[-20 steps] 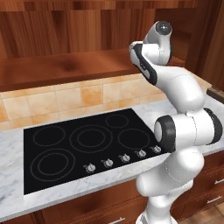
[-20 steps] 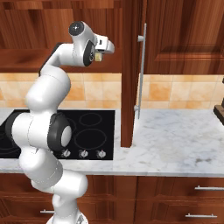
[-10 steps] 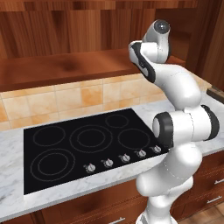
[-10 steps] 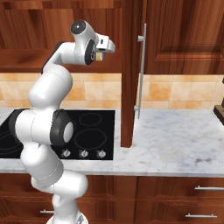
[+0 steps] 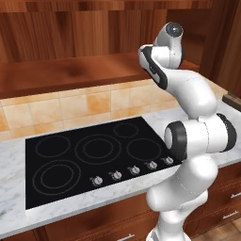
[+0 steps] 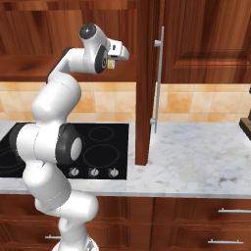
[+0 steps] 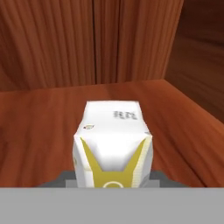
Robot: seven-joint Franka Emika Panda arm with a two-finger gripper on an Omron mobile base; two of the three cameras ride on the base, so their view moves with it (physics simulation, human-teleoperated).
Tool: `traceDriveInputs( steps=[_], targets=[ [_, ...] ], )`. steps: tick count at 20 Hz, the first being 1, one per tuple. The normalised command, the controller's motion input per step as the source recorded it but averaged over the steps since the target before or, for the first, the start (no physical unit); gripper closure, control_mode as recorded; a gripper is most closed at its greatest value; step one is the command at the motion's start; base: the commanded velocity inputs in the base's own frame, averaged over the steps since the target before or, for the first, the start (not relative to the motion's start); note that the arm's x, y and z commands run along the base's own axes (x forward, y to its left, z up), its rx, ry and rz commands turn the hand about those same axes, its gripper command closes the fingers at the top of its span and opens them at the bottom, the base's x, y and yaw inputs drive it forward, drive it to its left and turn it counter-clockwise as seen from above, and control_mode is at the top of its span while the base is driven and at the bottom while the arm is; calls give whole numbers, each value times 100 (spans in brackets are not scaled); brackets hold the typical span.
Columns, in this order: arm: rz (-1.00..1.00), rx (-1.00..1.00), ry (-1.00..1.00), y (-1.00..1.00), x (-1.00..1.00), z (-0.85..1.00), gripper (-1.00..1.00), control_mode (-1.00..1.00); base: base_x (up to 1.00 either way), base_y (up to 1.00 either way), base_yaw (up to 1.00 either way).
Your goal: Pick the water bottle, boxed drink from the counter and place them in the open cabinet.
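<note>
Over the black cooktop [image 5: 99,157], seen from the left base view, the white arm rises from the lower right and reaches up toward the open cabinet [image 5: 70,70], whose wide wooden shelf runs above the tan tile backsplash [image 5: 66,110]. A marble top [image 5: 14,188] surrounds the cooktop, and a row of small knobs [image 5: 134,169] lines its front edge

From the right base view, the arm stands at left with its hand raised at shelf height; the gripper [image 6: 116,58] points forward into the cabinet, whose door [image 6: 147,78] stands edge-on with a long metal handle [image 6: 158,86]. A pale sliver of the boxed drink [image 6: 112,62] shows at the fingers. Marble counter [image 6: 196,157] stretches away to the right, over wooden drawers [image 6: 201,220]

Looking along the hand, the boxed drink [image 7: 113,144] sits upright between the jaws, which are clamped on it; its white top and yellow V-marked face fill the lower middle. Beneath and beyond it lies the flat wooden shelf [image 7: 39,127], with the wood-grain back panel [image 7: 65,43] behind and a side wall [image 7: 197,52] at right. Whether the carton touches the shelf I cannot tell
</note>
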Motion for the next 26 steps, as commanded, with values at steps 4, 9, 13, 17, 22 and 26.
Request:
traceDriveInputs(
  steps=[4, 9, 13, 17, 22, 26],
  targets=[
    [0, 0, 0, 0, 0, -3, 100, -100, 0, 0, 0],
    [0, 0, 0, 0, 0, 0, -100, -100, 0, 0, 0],
    [0, 0, 0, 0, 0, 0, -100, -100, 0, 0, 0],
    [0, 0, 0, 0, 0, 0, -100, -100, 0, 0, 0],
    [0, 0, 0, 0, 0, 0, -100, -100, 0, 0, 0],
    [0, 0, 0, 0, -26, 0, -100, -100, 0, 0, 0]
  ],
)
